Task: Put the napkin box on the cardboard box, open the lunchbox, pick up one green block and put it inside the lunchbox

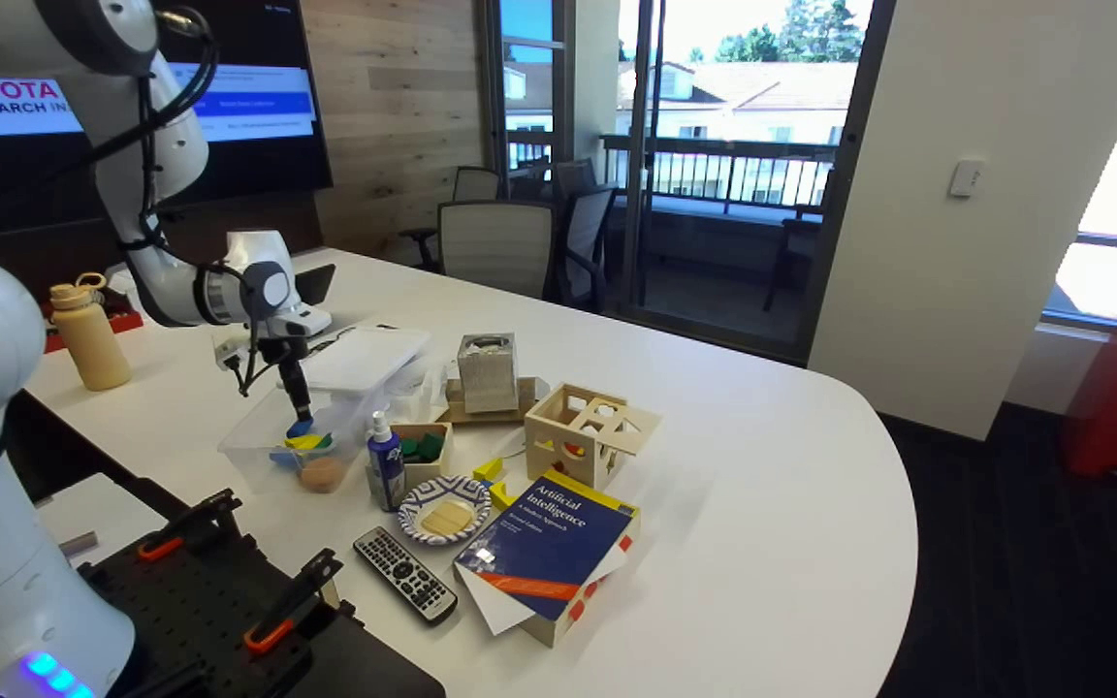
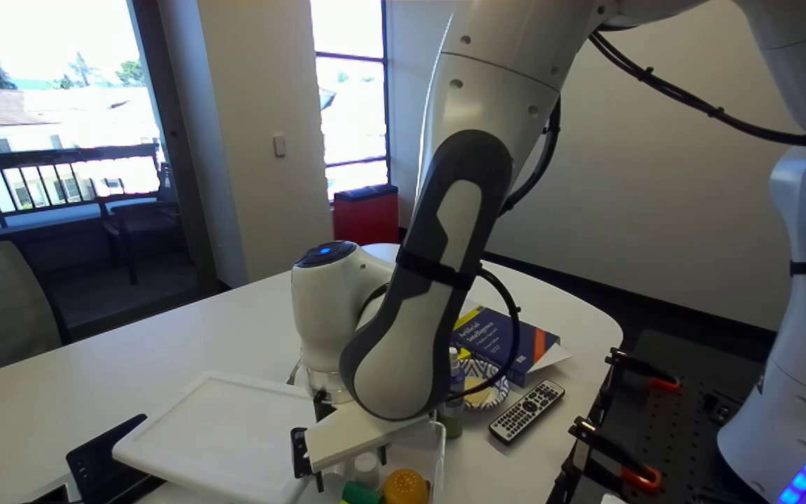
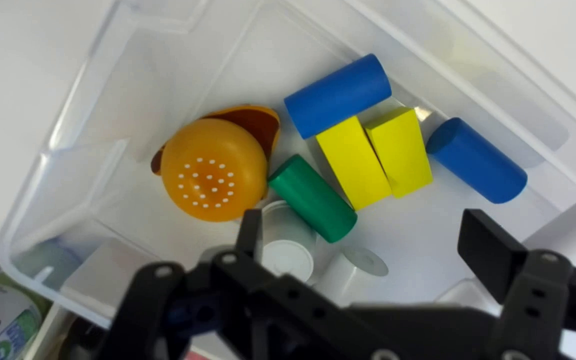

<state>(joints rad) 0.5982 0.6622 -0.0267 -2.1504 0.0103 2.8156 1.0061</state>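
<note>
One white table (image 1: 762, 465), one white arm (image 2: 403, 371) extended over it. One lunchbox (image 3: 80, 125), on the table below the gripper (image 3: 362, 230): translucent, rectangular, rounded corners, uncovered. One whitish lid (image 2: 224, 427), flat, off the lunchbox and just beside it; can't tell if the two touch. Gripper jaws spread wide apart, lunchbox interior showing between them in wrist view. One book (image 1: 558, 543), navy cover. One wooden cube (image 1: 607, 463) with cut-out holes. One cardboard box (image 1: 527, 396), low, tan-brown, mostly hidden. One napkin box (image 1: 488, 376), grey, upright, pale at the top opening, standing on the cardboard box. One wooden bin (image 1: 430, 473) with dark green blocks (image 1: 426, 447) in it, too small to count. One spray bottle (image 1: 386, 467), blue, upright, just beside the bin. One patterned bowl (image 1: 415, 523) holding pale pieces (image 1: 447, 519), count unclear. One remote (image 1: 405, 575) near the bowl.

In the lunchbox, wrist view: one orange toy bun (image 3: 213, 172), white dots on top. Two blue cylinders (image 3: 338, 96), both lying on their sides. Two yellow blocks (image 3: 355, 162), side by side between the blue ones. One green block (image 3: 313, 198): smooth plain cylinder, lying between bun and yellow blocks. Two whitish cylinders (image 3: 288, 260), partly hidden by the gripper. Two more yellow blocks (image 1: 488, 470) on the table, near the wooden cube, in an exterior view.
</note>
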